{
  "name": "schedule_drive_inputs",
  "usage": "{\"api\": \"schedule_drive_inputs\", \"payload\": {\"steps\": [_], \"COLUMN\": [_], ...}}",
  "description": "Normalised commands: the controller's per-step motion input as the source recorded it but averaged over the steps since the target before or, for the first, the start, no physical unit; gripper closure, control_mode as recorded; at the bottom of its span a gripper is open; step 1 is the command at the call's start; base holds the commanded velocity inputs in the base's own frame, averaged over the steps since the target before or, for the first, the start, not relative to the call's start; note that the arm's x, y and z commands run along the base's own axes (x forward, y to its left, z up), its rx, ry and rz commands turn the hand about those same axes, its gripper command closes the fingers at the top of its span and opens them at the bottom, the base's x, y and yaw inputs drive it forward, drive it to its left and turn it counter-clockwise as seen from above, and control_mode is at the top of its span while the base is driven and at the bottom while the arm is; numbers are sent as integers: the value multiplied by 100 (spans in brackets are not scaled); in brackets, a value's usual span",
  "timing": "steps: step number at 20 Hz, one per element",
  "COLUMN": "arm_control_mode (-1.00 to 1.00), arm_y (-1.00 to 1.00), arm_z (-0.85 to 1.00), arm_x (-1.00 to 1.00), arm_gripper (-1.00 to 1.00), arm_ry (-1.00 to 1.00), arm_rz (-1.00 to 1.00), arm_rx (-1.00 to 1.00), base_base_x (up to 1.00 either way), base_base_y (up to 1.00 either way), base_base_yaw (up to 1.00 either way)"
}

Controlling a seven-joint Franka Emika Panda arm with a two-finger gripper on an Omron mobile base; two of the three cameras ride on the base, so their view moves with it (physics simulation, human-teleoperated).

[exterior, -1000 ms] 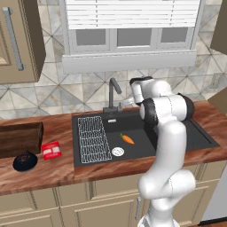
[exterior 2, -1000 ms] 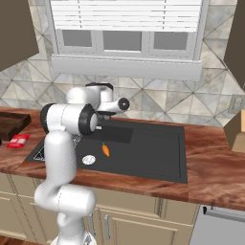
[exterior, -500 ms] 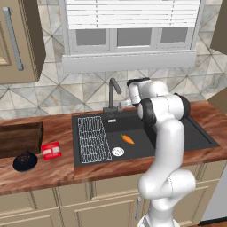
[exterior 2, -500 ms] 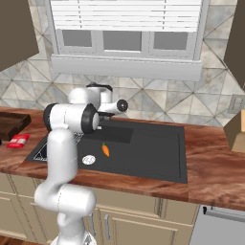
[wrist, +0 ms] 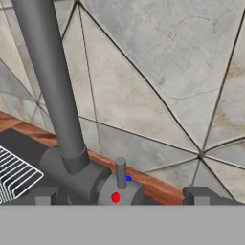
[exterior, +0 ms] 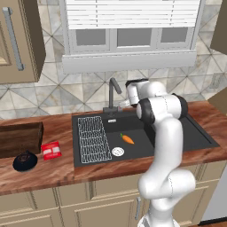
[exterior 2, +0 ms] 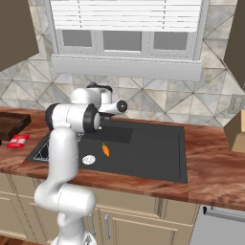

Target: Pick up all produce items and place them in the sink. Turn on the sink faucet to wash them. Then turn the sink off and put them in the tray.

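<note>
Tray [exterior: 20,137] of dark brown wood sits at the far left of the wooden counter [exterior: 57,166], its raised walls running out of the left base view. Just in front of it rests a small black round dish [exterior: 25,161], and to the right of that lies a flat red packet [exterior: 51,150], near the sink's left edge.

The sink [exterior: 177,137] is a large matte black basin sunk into the counter. A white wire rack [exterior: 93,138] fills its left part, with a round silvery drain [exterior: 117,151] just beside the rack's lower right corner. The carrot [exterior: 127,139] lies on the basin floor a little right of the drain, apart from it and from the rack, its green top pointing toward the back wall. From the right base view the carrot [exterior 2: 105,150] again lies just right of the drain [exterior 2: 88,160].

The sink faucet [exterior: 112,96] stands on the back rim, upright stem with an angled spout. The gripper [exterior: 125,102] is held level just to the right of the stem, pointing at the faucet. In the hand view the two fingertips [wrist: 46,195] stand wide apart with nothing between them but the faucet's base and its small upright lever [wrist: 120,173], which bears a red and a blue dot; neither tip touches the lever or the stem [wrist: 50,79]. Behind it is the tiled wall [wrist: 158,86].

At the far right of the right base view a cardboard box [exterior 2: 236,131] stands on the counter.
</note>
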Motion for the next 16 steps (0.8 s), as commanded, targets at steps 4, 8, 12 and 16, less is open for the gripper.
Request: {"api": "schedule_drive_inputs", "payload": {"steps": [4, 8, 12, 16], "arm_control_mode": [-100, -100, -100, -100], "arm_y": [9, 12, 12, 9], "arm_z": [-11, -10, -11, -9], "arm_x": [12, 13, 13, 11], "arm_gripper": [-100, -100, -100, -100], "arm_ry": [0, 0, 0, 0], "arm_rz": [0, 0, 0, 0], "arm_rx": [0, 0, 0, 0], "base_base_x": [0, 0, 0, 0], "base_base_y": [0, 0, 0, 0], "base_base_yaw": [0, 0, 0, 0]}}
